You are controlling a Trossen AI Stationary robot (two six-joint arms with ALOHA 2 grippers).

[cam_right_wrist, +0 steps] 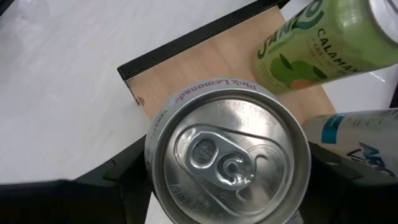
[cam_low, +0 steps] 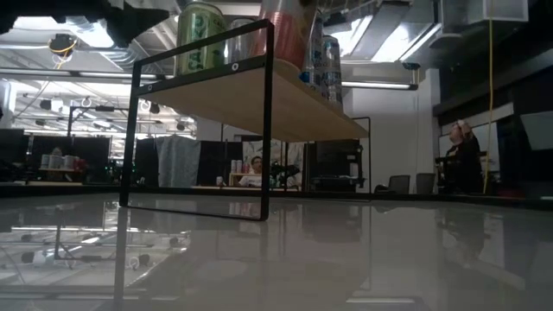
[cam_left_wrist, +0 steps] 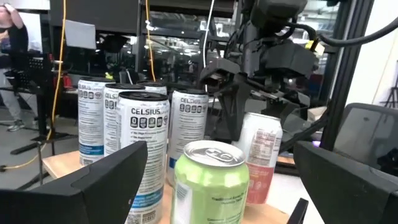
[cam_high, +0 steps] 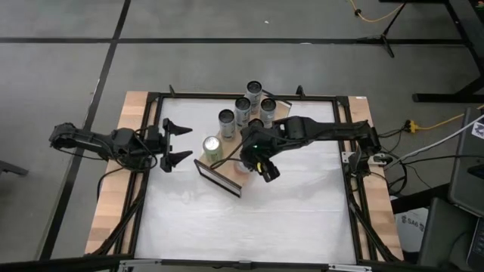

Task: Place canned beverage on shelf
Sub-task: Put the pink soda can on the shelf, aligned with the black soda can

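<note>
Right hand [cam_high: 249, 161] pinching pink can [cam_right_wrist: 227, 155] over shelf [cam_right_wrist: 205, 74] end, centre frame. Left hand [cam_high: 175, 143] spread, idle. We risk clipping green can [cam_high: 212, 146] on release.

cans [cam_high: 243, 110] on shelf [cam_high: 218, 176]; lemonade can [cam_right_wrist: 227, 157] seemingly at end.

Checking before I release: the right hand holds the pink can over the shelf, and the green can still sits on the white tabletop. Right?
Not quite. The green can already stands on the shelf, as the low view shows. The right hand does hold the pink can over the shelf.
</note>
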